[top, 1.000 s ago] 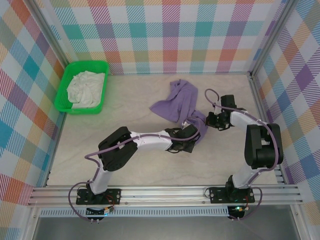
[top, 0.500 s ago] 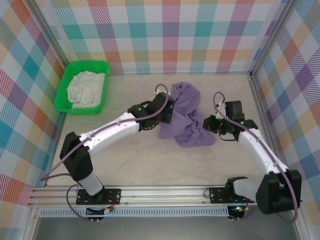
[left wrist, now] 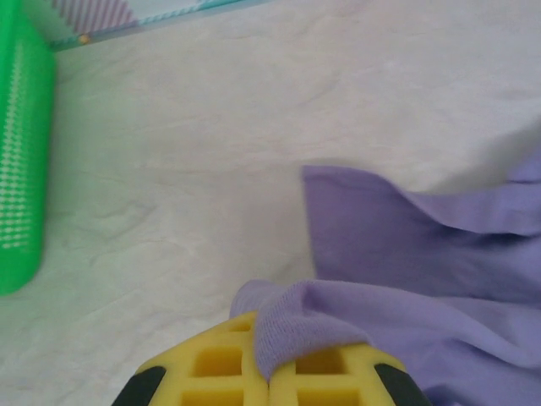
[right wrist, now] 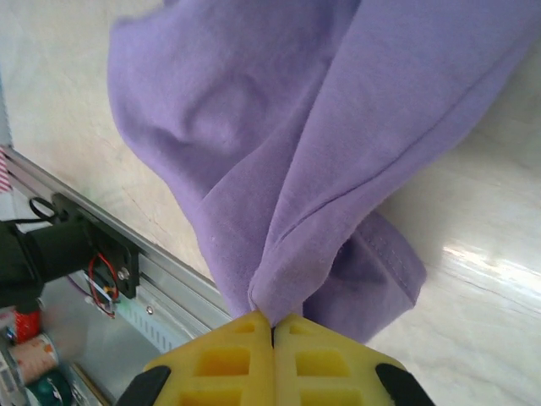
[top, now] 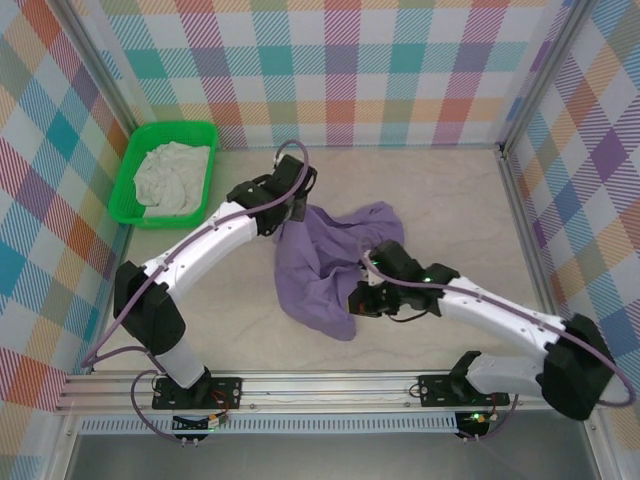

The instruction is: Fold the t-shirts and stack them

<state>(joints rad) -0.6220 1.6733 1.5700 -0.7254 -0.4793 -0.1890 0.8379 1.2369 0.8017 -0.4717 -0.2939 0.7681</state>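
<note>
Left end effector (top: 291, 212) and right end effector (top: 358, 300) each pinch the crumpled lavender t-shirt (top: 325, 265) stretched between them (nothing folded yet), off-white t-shirt (top: 172, 175) untouched.

Plaid walls (top: 340, 70) on the back, left and right: pastel checks of teal, orange, purple, yellow. Metal posts (top: 97, 85) slant up at the back corners. Tabletop (top: 460, 190) pale beige, marble-like, faintly creased. Aluminium rails (top: 330, 385) along the near edge, grey floor (top: 330, 455) below. Soft, even light; a glare patch (right wrist: 473, 254) on the tabletop.
</note>
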